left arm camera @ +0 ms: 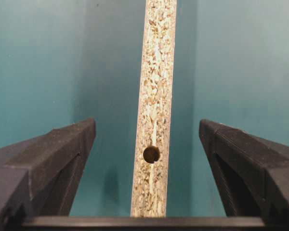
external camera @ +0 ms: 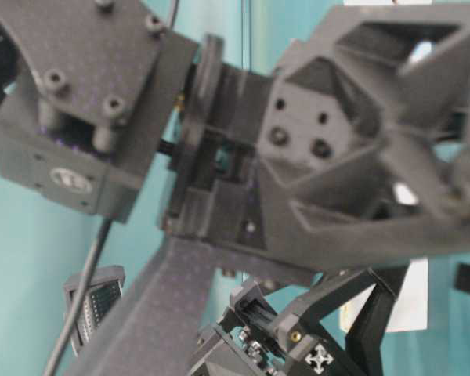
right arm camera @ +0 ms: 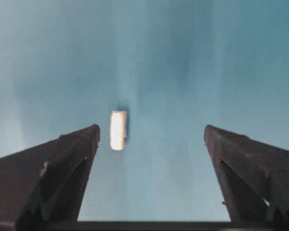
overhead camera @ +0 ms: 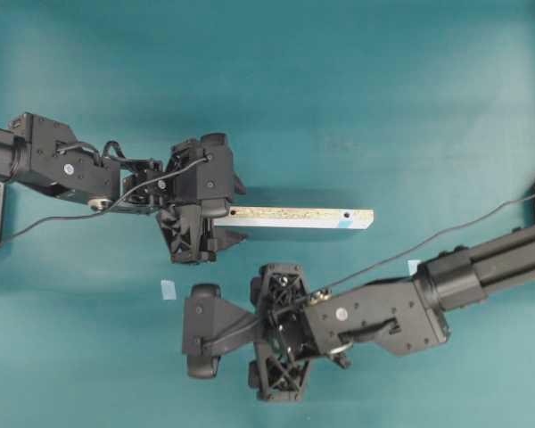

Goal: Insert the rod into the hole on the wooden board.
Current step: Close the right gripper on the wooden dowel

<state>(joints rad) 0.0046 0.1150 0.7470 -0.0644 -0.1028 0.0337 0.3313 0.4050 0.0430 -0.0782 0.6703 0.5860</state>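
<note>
The long, narrow, pale speckled particleboard strip (overhead camera: 300, 217) lay flat near the middle of the teal desk (overhead camera: 383, 80), lengthwise across it. A small dark round hole (overhead camera: 348, 215) sat near its right end, beside a light-blue mark (overhead camera: 344, 224). The left gripper (left arm camera: 147, 139) stood over the board's left end, which also had a hole, jaws wide, one on each side and clear of the wood. The tiny cream-white cylindrical dowel peg (right arm camera: 117, 130) lay on the desk toward the near edge, between the right gripper's (right arm camera: 151, 137) wide-spread jaws and closer to the left one in the wrist view, untouched.
</note>
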